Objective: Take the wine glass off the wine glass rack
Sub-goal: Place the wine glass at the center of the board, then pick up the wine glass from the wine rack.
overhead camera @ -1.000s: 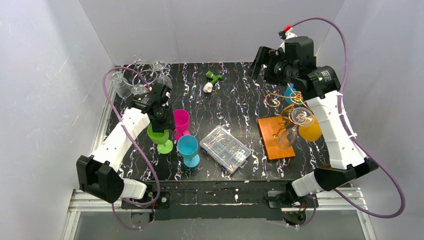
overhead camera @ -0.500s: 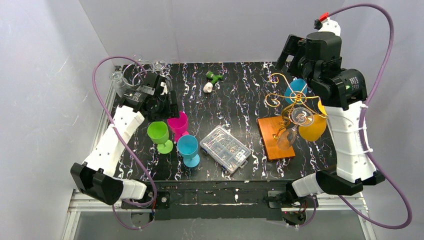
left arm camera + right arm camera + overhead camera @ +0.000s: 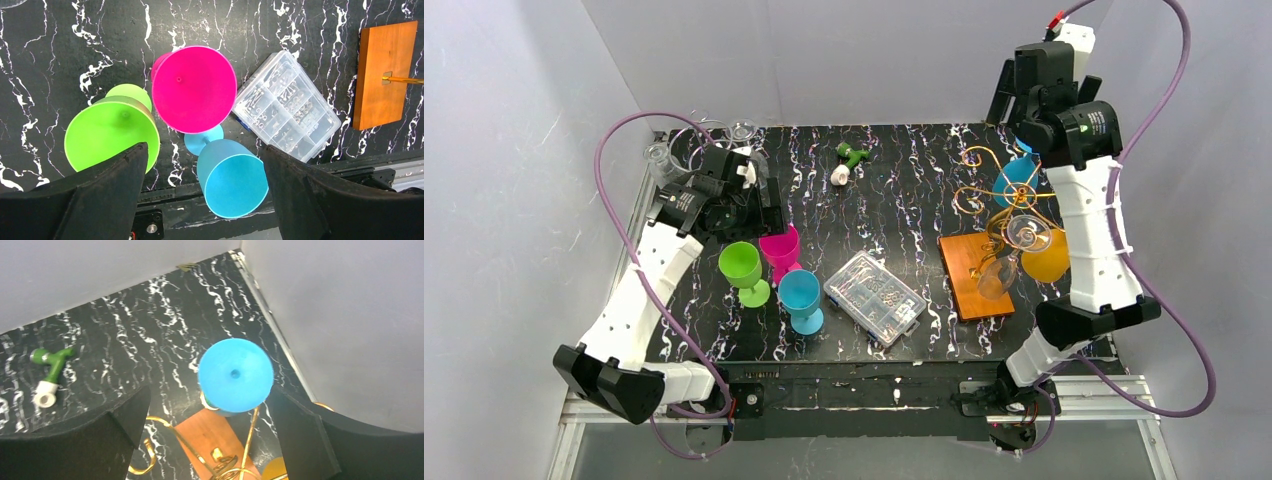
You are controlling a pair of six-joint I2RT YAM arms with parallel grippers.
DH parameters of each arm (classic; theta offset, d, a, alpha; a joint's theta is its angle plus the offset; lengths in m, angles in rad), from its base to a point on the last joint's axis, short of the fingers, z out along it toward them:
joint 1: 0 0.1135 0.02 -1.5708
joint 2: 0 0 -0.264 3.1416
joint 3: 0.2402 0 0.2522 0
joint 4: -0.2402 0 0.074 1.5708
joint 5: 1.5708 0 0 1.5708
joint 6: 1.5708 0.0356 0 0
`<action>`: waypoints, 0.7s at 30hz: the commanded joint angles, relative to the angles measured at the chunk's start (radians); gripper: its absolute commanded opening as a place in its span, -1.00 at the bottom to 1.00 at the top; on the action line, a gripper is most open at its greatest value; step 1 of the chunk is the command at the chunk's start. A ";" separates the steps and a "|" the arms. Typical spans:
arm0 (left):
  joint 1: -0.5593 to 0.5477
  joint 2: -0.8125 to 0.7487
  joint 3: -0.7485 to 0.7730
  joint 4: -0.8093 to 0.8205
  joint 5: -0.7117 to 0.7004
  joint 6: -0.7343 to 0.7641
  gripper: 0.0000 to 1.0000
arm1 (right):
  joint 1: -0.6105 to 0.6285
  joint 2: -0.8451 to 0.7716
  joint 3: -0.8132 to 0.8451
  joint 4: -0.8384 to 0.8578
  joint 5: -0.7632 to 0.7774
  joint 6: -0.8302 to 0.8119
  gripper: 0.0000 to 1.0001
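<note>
We see the wine glass rack point(image 3: 996, 205) standing on its orange-brown wooden base point(image 3: 974, 280) at the right of the black marbled worktop point(image 3: 904, 205). A clear wine glass point(image 3: 1028, 233) hangs tilted from the rack's right-hand scrolls, its bowl lower, over the base; neither arm touches it. A blue goblet point(image 3: 1016, 178) sits among the upper wires and an orange goblet point(image 3: 1048, 260) is just beside the rack on its right; we cannot tell whether these two hang or stand. The right tool point(image 3: 208, 392) hovers high above the rack's far end, looking down on the blue goblet, its fingers spread wide, released and grasping nothing. The left tool point(image 3: 203, 150) is well apart from the rack, above the pink goblet point(image 3: 194, 89), with the green goblet point(image 3: 111, 134) and the near blue goblet point(image 3: 231, 185) just beside it; its fingers too stand spread and empty. A clear compartment box point(image 3: 874, 298) lies between these goblets and the wooden base.
</note>
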 commanded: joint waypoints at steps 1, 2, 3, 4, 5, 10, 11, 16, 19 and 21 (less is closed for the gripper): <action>-0.007 -0.022 0.031 -0.018 0.020 0.000 0.68 | -0.060 -0.016 0.013 0.021 0.054 -0.035 0.97; -0.007 -0.013 0.032 -0.014 0.021 0.001 0.68 | -0.073 -0.024 -0.005 0.032 0.056 -0.039 0.97; -0.008 -0.006 0.035 -0.011 0.021 0.004 0.68 | -0.086 -0.031 -0.021 0.043 0.056 -0.045 0.97; -0.007 0.004 0.041 -0.008 0.021 0.006 0.69 | -0.100 -0.032 -0.026 0.043 0.052 -0.049 0.97; -0.007 0.013 0.046 -0.006 0.021 0.007 0.69 | -0.113 -0.029 -0.022 0.035 0.048 -0.049 0.97; -0.008 0.066 0.092 0.009 0.063 0.025 0.70 | -0.129 -0.043 -0.031 0.004 0.034 -0.026 0.97; -0.008 0.079 0.104 0.009 0.065 0.029 0.70 | -0.129 -0.053 -0.040 0.004 0.038 -0.023 0.97; -0.028 0.128 0.147 0.008 0.087 0.029 0.71 | -0.152 -0.058 -0.060 0.024 0.002 -0.051 0.97; -0.046 0.135 0.141 0.017 0.085 0.024 0.72 | -0.181 -0.014 -0.028 0.012 -0.099 -0.075 0.97; -0.050 0.127 0.135 0.019 0.085 0.020 0.72 | -0.188 0.016 -0.002 0.004 -0.135 -0.088 0.97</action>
